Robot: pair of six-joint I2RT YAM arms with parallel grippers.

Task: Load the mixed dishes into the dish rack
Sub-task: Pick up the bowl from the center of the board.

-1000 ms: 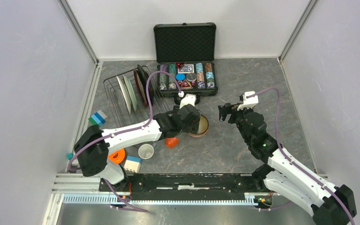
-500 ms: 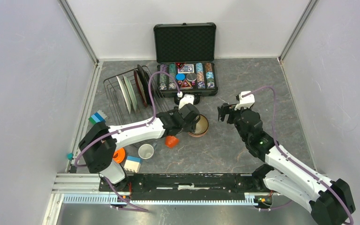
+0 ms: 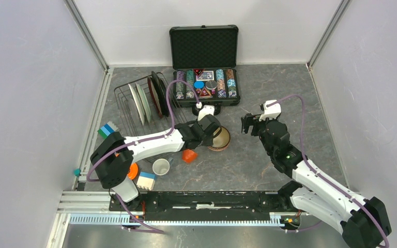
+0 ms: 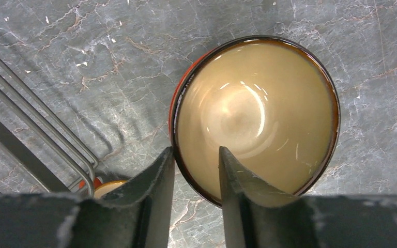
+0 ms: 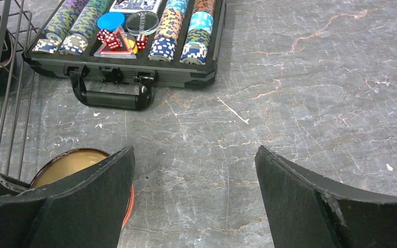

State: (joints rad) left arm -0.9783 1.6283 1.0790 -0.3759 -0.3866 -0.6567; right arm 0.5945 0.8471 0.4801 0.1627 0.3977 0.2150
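Since a second ago the left arm's elbow has swung a little toward the middle, but the left hand (image 3: 211,130) has stayed at the tan bowl (image 3: 222,138). The right arm has hardly moved.

The bowl sits right side up on the gray table (image 3: 289,98), near the middle, just past the corner of the dish rack (image 3: 119,98). In the left wrist view, the left hand (image 4: 195,155) comes down over the near-left part of the bowl's (image 4: 253,113) rim. One finger is outside the bowl, by its red side. The other finger is inside, over the shiny tan part. The dark rim runs between the two fingers. They are a little apart and do not squeeze the rim yet.

The right hand (image 3: 245,124) hangs over bare table to the right of the bowl, not touching it. Its fingers are spread wide (image 5: 194,155) and hold nothing. From that wrist view the bowl (image 5: 70,160) peeks out at the lower left.

Several plates (image 3: 144,101) stand on edge in the rack. A white cup (image 3: 161,166) and an orange cup (image 3: 188,156) wait on the table, near the left arm. The open case of poker chips (image 3: 204,88) lies beyond the bowl. An orange ring (image 3: 130,172) and a white-and-blue block (image 3: 146,181) lie near the left arm's base.
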